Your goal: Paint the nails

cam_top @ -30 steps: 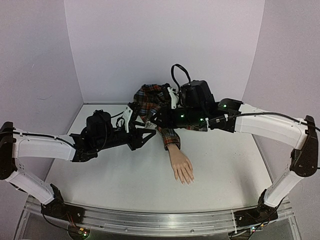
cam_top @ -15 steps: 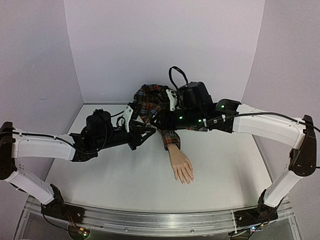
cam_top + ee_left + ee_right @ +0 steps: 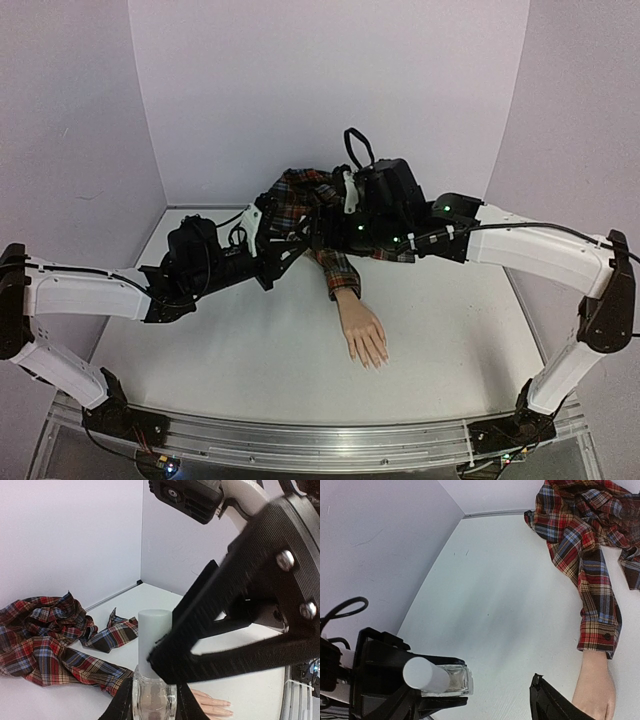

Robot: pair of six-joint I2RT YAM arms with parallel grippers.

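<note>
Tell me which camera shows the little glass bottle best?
The right wrist view: the bottle shows whole, cap and glass, held in the left gripper. The left wrist view is closer, but a black finger crosses it and the frame cuts its base. From the top it is hidden.

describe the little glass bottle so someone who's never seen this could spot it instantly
On the white table, follow the left arm to its pincer, beside the heap of plaid shirt. The bottle is clamped in that pincer: small, clear glass with a white cylindrical cap. It is the only see-through thing, unlike the peach mannequin hand lying flat nearer the arms' bases.
</note>
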